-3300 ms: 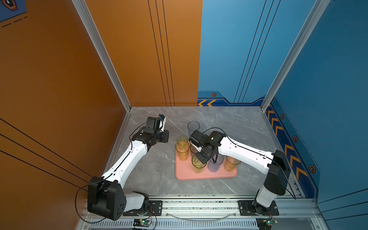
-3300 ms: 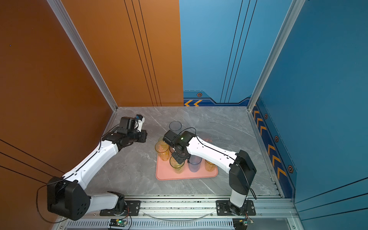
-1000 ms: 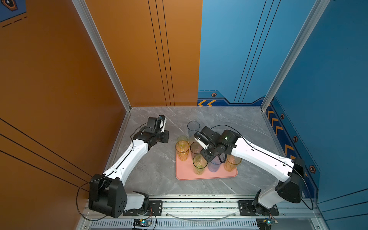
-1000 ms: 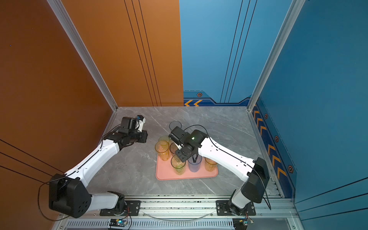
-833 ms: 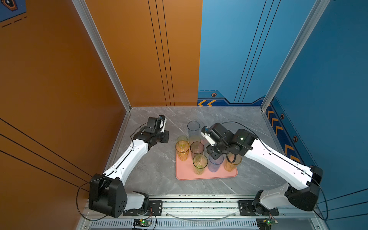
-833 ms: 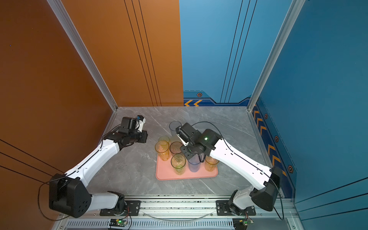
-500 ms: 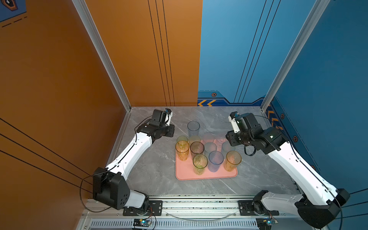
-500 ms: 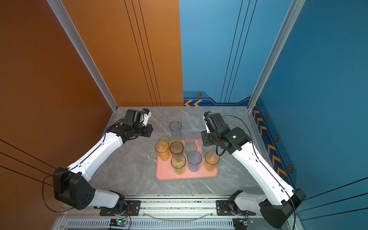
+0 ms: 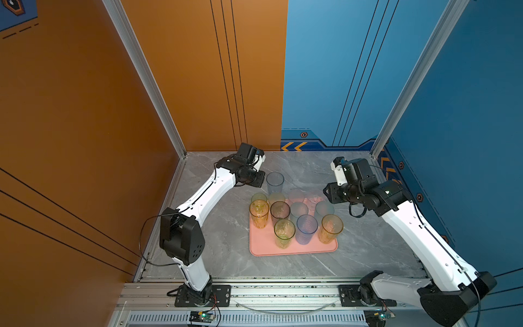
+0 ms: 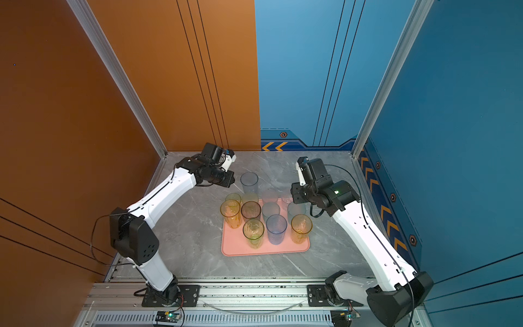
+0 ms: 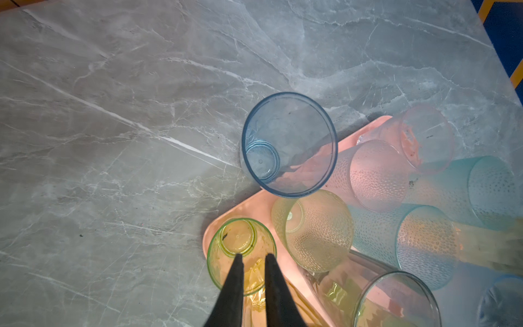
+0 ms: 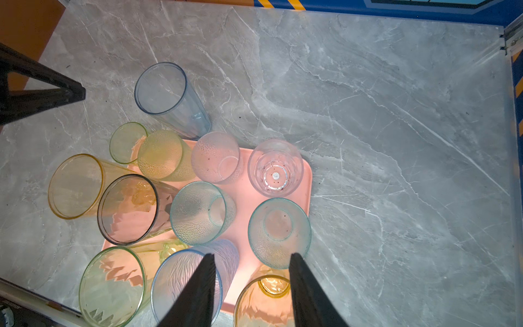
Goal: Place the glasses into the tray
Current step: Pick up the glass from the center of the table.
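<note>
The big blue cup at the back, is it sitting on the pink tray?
No, the big blue cup stands on the grey table, just beyond the pink tray.

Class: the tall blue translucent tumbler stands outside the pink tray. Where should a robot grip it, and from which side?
Grip the tall blue translucent tumbler at its open rim, from above, one finger inside, one outside. It stands upright on the grey table beside the pink tray's far edge; neighbours crowd its tray side.

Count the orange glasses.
2. Left orange glass stands at the left edge of the tray; right orange glass stands near its right edge. None looks hidden.
</note>
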You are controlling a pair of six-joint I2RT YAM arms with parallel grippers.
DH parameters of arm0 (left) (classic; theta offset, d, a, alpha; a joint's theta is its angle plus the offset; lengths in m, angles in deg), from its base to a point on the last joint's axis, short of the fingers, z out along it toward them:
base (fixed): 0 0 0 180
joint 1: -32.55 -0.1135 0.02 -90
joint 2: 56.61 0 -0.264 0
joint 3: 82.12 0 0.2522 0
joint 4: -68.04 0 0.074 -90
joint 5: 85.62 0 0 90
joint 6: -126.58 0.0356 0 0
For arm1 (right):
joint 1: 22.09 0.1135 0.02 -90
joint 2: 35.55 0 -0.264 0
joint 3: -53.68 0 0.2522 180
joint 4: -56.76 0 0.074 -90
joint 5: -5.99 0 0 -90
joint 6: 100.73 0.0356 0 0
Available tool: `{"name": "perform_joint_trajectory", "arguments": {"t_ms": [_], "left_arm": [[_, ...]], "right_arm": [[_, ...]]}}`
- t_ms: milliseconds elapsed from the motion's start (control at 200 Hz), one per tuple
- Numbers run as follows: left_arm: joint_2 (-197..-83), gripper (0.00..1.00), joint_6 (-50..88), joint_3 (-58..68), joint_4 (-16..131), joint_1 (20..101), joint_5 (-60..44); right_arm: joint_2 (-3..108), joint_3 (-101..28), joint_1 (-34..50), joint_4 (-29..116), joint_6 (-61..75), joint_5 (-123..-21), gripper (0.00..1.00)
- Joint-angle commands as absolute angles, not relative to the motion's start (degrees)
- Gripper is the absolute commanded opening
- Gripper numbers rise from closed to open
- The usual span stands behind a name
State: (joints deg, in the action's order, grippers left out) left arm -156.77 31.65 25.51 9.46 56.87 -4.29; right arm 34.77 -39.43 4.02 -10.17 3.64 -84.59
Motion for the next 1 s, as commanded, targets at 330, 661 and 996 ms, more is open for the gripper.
{"name": "perform_joint_trajectory", "arguments": {"t_ms": [330,661,996], "left_arm": [[-165.2,0.17,33.2,35.5,4.7,58.0,-1.9],[-171.1,0.18,34.0,42.0,2.9,58.7,-0.3],[-174.1,0.21,34.4,45.2,1.1,58.9,0.2]], "right_arm": [[34.6,-37.9,0.7,-7.9,1.8,-80.6,0.42],[33.9,-36.9,-0.6,-7.4,1.1,-79.5,0.43],[33.6,-35.6,-2.0,-6.4,1.0,-78.2,0.43]]}}
